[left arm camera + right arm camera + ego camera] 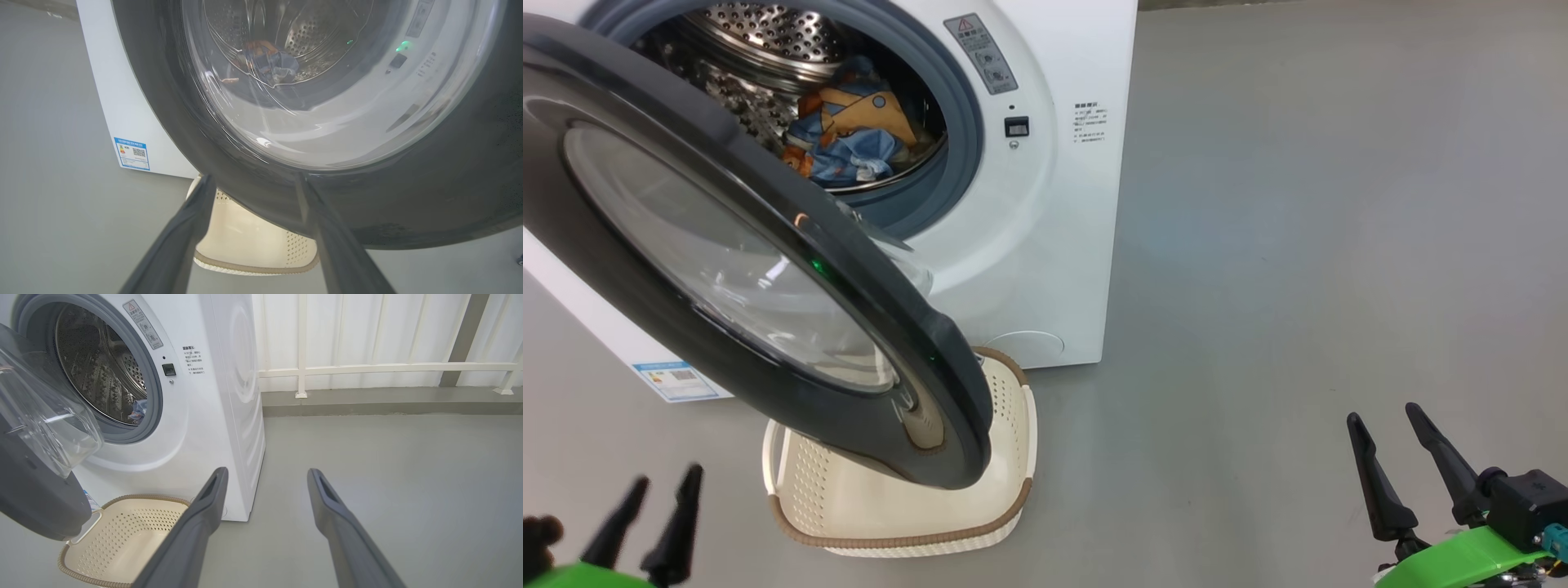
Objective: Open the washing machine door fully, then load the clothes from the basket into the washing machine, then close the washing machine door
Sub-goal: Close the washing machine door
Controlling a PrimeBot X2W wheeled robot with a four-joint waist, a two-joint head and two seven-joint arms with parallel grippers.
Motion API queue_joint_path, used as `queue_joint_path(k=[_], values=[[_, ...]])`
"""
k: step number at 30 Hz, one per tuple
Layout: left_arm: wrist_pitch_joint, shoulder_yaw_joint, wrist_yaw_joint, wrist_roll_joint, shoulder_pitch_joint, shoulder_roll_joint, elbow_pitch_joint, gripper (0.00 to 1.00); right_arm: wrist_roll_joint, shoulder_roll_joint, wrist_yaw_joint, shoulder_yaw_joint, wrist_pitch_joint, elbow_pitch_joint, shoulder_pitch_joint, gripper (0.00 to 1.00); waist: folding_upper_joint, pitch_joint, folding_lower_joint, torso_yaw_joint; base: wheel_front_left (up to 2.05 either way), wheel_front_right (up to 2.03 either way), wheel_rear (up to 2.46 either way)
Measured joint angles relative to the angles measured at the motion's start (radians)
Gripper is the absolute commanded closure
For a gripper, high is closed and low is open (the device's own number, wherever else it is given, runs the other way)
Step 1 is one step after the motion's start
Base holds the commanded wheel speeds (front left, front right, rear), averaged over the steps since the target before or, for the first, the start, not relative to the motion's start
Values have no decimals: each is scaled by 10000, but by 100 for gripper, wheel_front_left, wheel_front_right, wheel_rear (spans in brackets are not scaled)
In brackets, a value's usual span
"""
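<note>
Near door (727, 245) rim, left jaws spread, empty; right jaws spread, empty, above floor (1298, 245).

The right gripper (266, 473) has its two dark fingers spread wide over the grey floor (388, 477), beside the white washing machine (216, 416). The washing machine door (36, 506) hangs open at the left, its clear glass bowl facing the steel drum (98, 367), where a bit of the clothes (138, 410) is visible low inside. The basket (122, 539) stands on the floor before the machine, partly under the door, and a white railing (367, 368) runs behind.
</note>
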Motion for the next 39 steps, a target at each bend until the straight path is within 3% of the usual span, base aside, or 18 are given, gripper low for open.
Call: queue_joint_path(k=[7,11,15,24,39], values=[[-46,2311,0,3120,604,-1290,-696,0,2,-2,0,-88,-2,19,-1,0,0,43,0,11,0,0,0],[-48,2968,-2,4934,979,-1923,-1266,0,2,4,0,-157,-2,19,-2,0,0,101,0,4,0,0,0],[-67,3223,-12,6009,1139,-2504,-1546,0,2,13,0,-201,0,21,-3,0,0,161,0,-2,0,0,0],[-71,3760,-12,6748,1281,-3118,-1737,0,2,40,0,-290,0,23,-6,0,0,221,0,-41,0,0,0],[-71,4102,-12,6748,1400,-3319,-1509,0,0,284,0,-439,0,115,8,0,0,131,0,-168,0,0,0]])
